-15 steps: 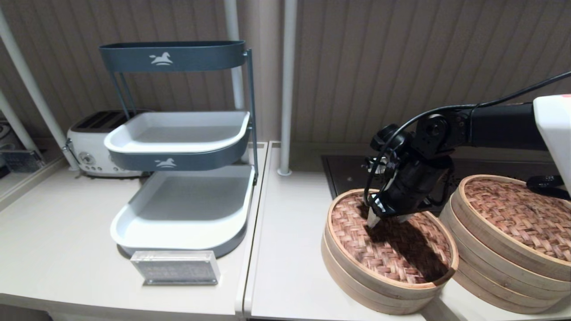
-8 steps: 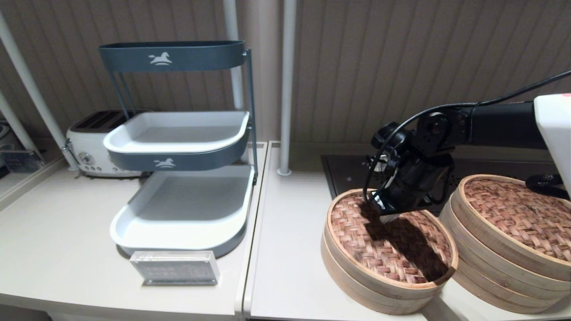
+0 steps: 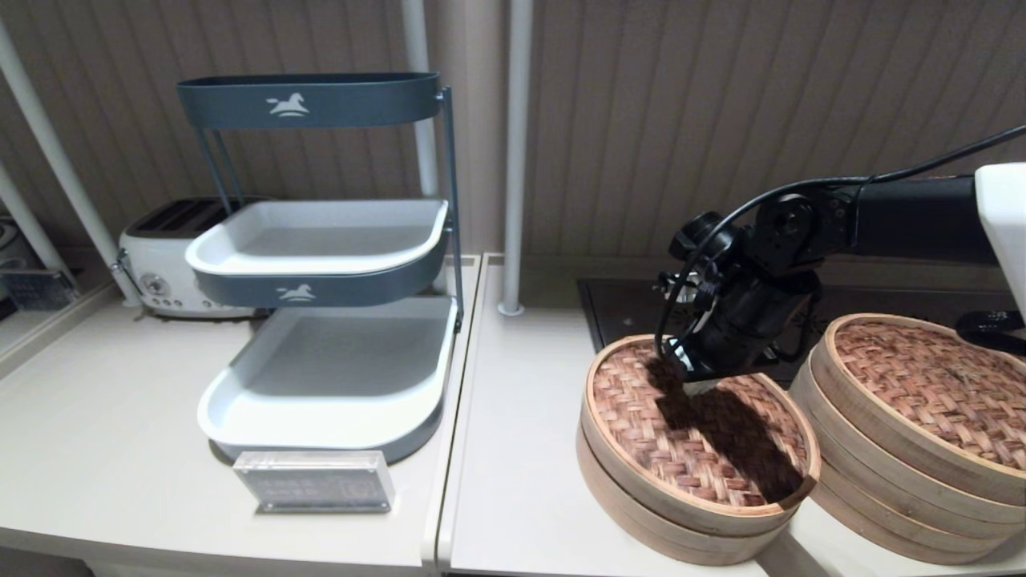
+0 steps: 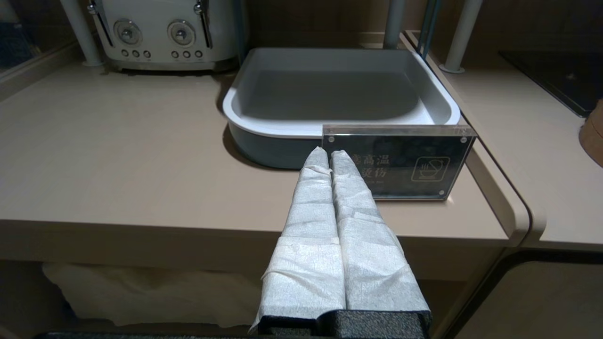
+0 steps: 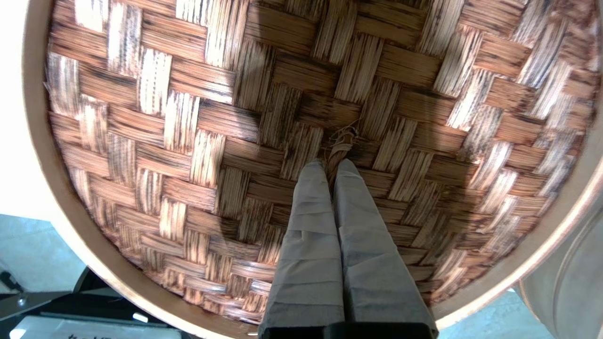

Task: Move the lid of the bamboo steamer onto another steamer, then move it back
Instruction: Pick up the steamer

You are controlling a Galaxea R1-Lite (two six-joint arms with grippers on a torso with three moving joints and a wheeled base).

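The bamboo steamer lid [image 3: 641,417], reddish-brown woven with a pale hoop rim, sits on the low steamer [image 3: 641,513] at the right of the counter. My right gripper [image 3: 696,385] points down at the lid's centre. In the right wrist view the right gripper [image 5: 332,162] is shut on the small twisted handle loop [image 5: 340,143] in the middle of the lid [image 5: 188,141]. The taller stacked steamer [image 3: 882,449] with its own woven lid [image 3: 930,385] stands just to the right, almost touching. My left gripper [image 4: 330,153] is shut on nothing, held above the counter.
A three-tier grey and white rack [image 3: 321,272] stands at the left, a white toaster [image 3: 160,264] behind it and an acrylic sign [image 3: 314,481] in front. A black hob [image 3: 625,308] lies behind the steamers. A white pole [image 3: 513,160] rises at the centre back.
The right gripper rose slightly over the lid's centre and its fingers closed on the handle loop. The lid's rim now sits slightly higher than before.
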